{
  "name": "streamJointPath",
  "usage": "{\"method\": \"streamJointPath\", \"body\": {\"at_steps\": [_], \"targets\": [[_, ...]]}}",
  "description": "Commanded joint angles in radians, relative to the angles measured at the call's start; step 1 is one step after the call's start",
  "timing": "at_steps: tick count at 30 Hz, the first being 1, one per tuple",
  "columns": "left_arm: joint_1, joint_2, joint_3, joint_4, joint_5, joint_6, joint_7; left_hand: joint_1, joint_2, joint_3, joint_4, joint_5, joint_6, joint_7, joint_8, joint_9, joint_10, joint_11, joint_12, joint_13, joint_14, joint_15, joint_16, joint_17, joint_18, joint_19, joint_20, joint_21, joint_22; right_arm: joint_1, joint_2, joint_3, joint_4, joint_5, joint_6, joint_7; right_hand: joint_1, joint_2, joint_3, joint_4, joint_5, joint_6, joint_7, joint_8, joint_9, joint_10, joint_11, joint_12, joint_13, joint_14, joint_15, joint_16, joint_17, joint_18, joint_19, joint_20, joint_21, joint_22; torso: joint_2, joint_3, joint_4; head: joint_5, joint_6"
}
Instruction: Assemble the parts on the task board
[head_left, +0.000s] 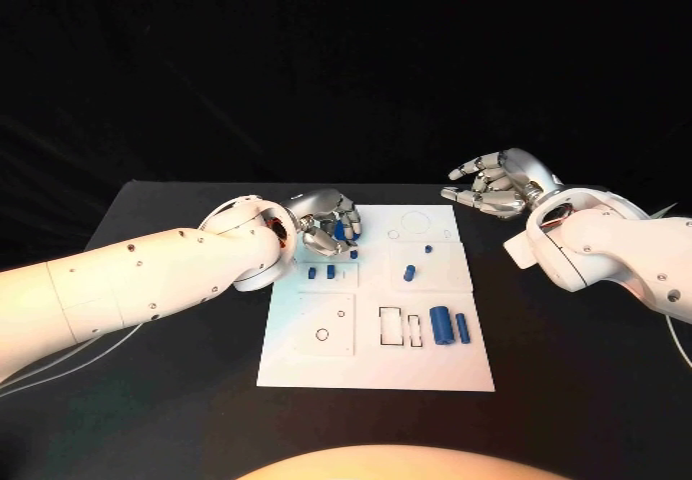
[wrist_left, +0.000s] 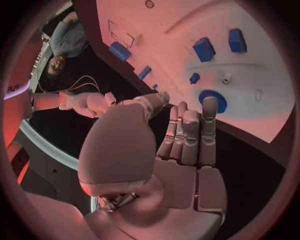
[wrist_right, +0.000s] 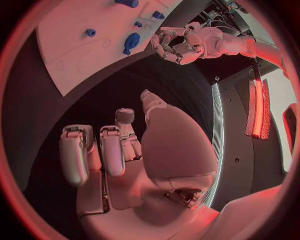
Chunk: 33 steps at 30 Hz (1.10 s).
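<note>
The flat white task board (head_left: 378, 345) lies in the middle of the black tabletop (head_left: 577, 400), and most of the small blue plastic parts look unassembled — my judgement is that the task is at an early stage. Two upright blue cylinders (head_left: 450, 326) stand at the board's near right, beside empty outlined slots. A short blue peg (head_left: 410, 270) rests on the middle panel. Two small blue square pieces (head_left: 322, 271) sit on the left panel.

The left robot hand (head_left: 327, 226) hovers over the board's far-left corner, fingers curled loosely. Something blue shows among them in the head view, but whether it is held or merely lies beneath I cannot tell. The right robot hand (head_left: 493, 183) hangs beyond the board's far-right corner over bare tabletop, fingers bent but apart, holding nothing.

The left wrist view adds what the head view hides: a round blue toothed disc (wrist_left: 212, 100) lies on the board just past the fingertips (wrist_left: 209, 107), seemingly under rather than within the grasp — though contact is unclear. The right wrist view shows its own palm (wrist_right: 156, 150) empty, and the same disc (wrist_right: 132, 41) from the opposite side.
</note>
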Motion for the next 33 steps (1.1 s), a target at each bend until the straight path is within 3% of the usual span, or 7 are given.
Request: {"method": "streamJointPath", "body": {"at_steps": [1, 5, 19, 33], "targets": [[0.002, 0.018, -0.005, -0.019, -0.145, 0.035, 0.015, -0.012, -0.01, -0.027, 0.001, -0.008, 0.005, -0.001, -0.013, -0.015, -0.017, 0.003, -0.02, -0.022, -0.002, 0.007, 0.008, -0.015, 0.007, 0.021, 0.004, 0.014, 0.017, -0.001, 0.002, 0.0, 0.001, -0.004, -0.002, 0.027, 0.005, -0.008, 0.008, -0.001, 0.005, -0.004, -0.001, 0.007, -0.002, -0.032, -0.005, -0.055, -0.053, 0.051, -0.007, -0.005, 0.058, 0.009, 0.061, -0.007, -0.005, 0.202, 0.0, 0.001, 0.0002, 0.001, 0.001], [0.004, 0.042, -0.012, -0.042, -0.188, 0.066, -0.013, -0.016, -0.008, -0.056, -0.001, -0.006, 0.016, -0.002, -0.021, -0.033, -0.011, 0.002, -0.029, -0.044, 0.021, 0.008, 0.035, -0.007, 0.0, 0.06, 0.006, 0.044, 0.054, -0.001, 0.003, 0.0, 0.001, -0.005, -0.005, 0.029, 0.002, -0.012, 0.017, 0.0, 0.005, -0.004, -0.002, 0.015, -0.003, -0.078, -0.006, -0.151, -0.144, 0.05, -0.009, -0.009, 0.054, 0.01, 0.06, -0.008, -0.01, 0.2, 0.001, 0.0008, -0.0002, -0.001, 0.004], [0.004, 0.111, -0.022, -0.122, -0.247, 0.127, -0.063, -0.006, -0.004, -0.072, -0.002, -0.005, 0.038, -0.007, -0.034, -0.056, -0.016, 0.005, -0.048, -0.071, 0.029, 0.009, 0.053, -0.018, -0.005, 0.084, 0.006, 0.063, 0.077, -0.001, 0.005, 0.0, 0.003, -0.006, -0.014, 0.034, -0.004, -0.019, 0.028, 0.0, 0.005, -0.006, -0.002, 0.026, -0.006, -0.086, -0.006, -0.206, -0.2, 0.049, -0.009, -0.017, 0.047, 0.012, 0.057, -0.009, -0.02, 0.194, 0.002, 0.0013, -0.0013, -0.004, 0.001], [0.004, 0.13, -0.024, -0.15, -0.253, 0.15, -0.068, 0.025, 0.01, -0.036, -0.011, -0.002, 0.079, -0.011, -0.049, -0.083, 0.016, 0.001, -0.054, -0.101, 0.041, 0.006, 0.083, -0.021, -0.011, 0.11, 0.004, 0.092, 0.11, -0.001, 0.004, 0.0, 0.006, -0.006, -0.014, 0.034, -0.005, -0.019, 0.029, 0.0, 0.005, -0.006, -0.002, 0.026, -0.007, -0.086, -0.005, -0.209, -0.204, 0.049, -0.009, -0.017, 0.047, 0.012, 0.057, -0.009, -0.02, 0.194, 0.001, 0.0007, 0.0009, -0.008, -0.004]]}}
